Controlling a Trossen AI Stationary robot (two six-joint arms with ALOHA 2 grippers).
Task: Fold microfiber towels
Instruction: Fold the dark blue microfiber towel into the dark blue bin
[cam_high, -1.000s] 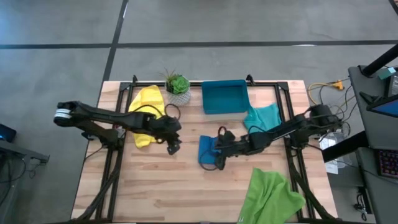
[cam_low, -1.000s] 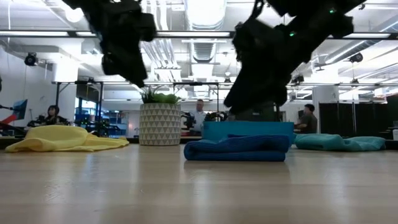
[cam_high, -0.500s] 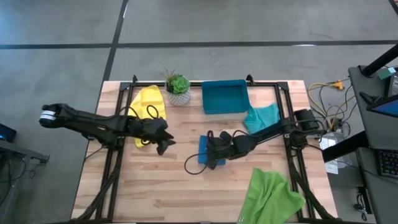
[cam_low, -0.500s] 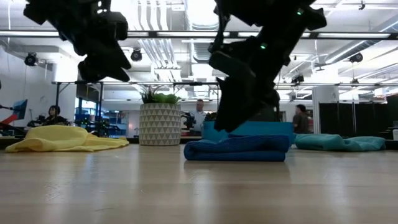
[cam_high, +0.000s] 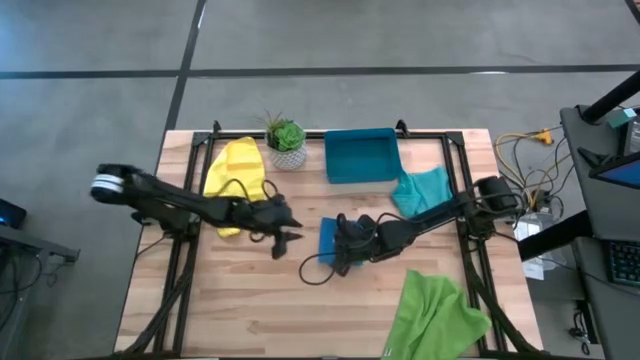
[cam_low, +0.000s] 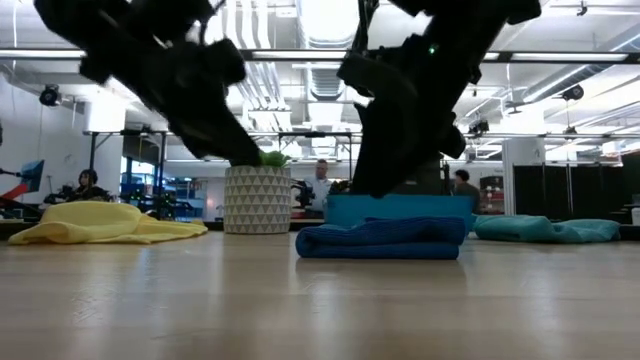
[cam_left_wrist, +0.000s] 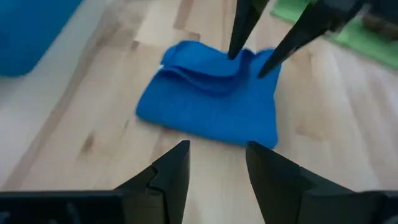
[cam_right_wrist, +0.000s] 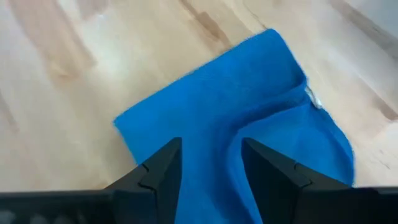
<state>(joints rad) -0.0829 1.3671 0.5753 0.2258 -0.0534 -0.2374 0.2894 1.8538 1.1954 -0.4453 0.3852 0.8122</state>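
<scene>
Lying folded near the middle of the table (cam_high: 250, 310): blue towel (cam_high: 329, 240), a flat bundle with its layered edges showing, resting on bare wood. Hovering right over that towel: right end effector (cam_high: 343, 243), fingers (cam_right_wrist: 163, 167) parted to a moderate gap with nothing between them, only blue cloth showing beyond the tips in the right wrist view. Reaching in from the left edge: left end effector (cam_high: 288, 238), just beside the blue towel on its left, off the cloth, fingers (cam_left_wrist: 174, 171) standing apart at a moderate width and gripping nothing, pointing toward the bundle across a strip of bare wood. Showing in the left wrist view past the towel: the right end effector's dark fingertips, coming down at the bundle's far edge. Lying crumpled near the back left corner: yellow towel (cam_high: 236, 170), partly under the left arm. Standing at the back edge beside it: potted plant (cam_high: 287, 141) in a patterned white pot. Sitting at the back edge near the middle: tray (cam_high: 361, 156), with the teal towel (cam_high: 422, 188) bunched at its right corner toward the right edge. Spreading over the front edge near the front right corner: green towel (cam_high: 433, 315), unfolded and hanging partly past the table.
</scene>
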